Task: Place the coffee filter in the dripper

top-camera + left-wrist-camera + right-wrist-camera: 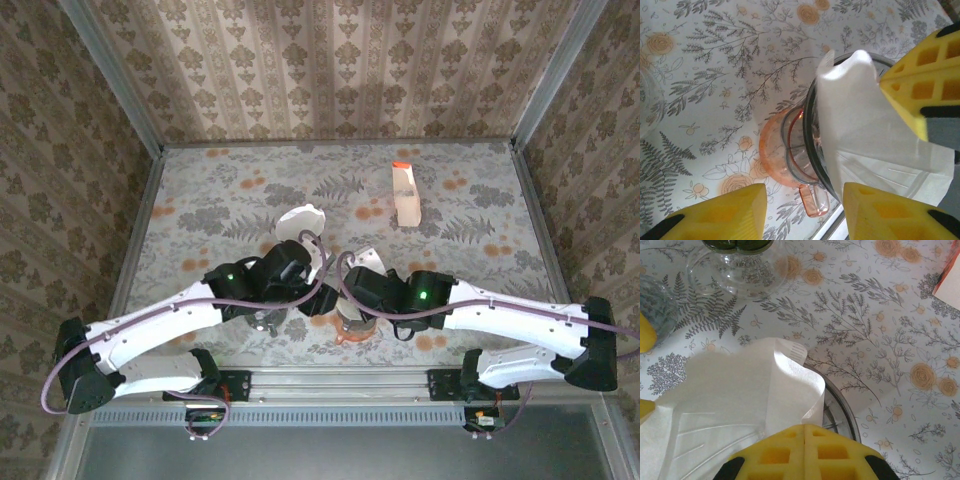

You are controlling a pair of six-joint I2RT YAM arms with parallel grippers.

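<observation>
A: Filter, quick?
B: Coffee filter (865, 135): thin white paper, cone shape, crimped seam on one edge. It's over the dripper (777, 160) mouth, touching the dark rim. Seated or not, cannot tell.
A: Dripper?
B: Translucent grey plastic, round, ribbed inside, loop handle, saucer-like base. In the top view it's at 6 o'clock on the floral-cloth bench (200, 200).
A: Fingers?
B: Yellow waffle-grid blocks. Right fingers (775, 455) pressed together, pinching the filter's edge. Left fingers (725, 212) spread, handle of the pink vessel under the dripper seen between them.
A: View differences?
B: Left wrist gives the handle and base. Right wrist gives the seam plus a clear glass vessel (735, 270) at 11 o'clock. Top view adds a cream carton (405, 195) with an orange cap at 1 o'clock.
</observation>
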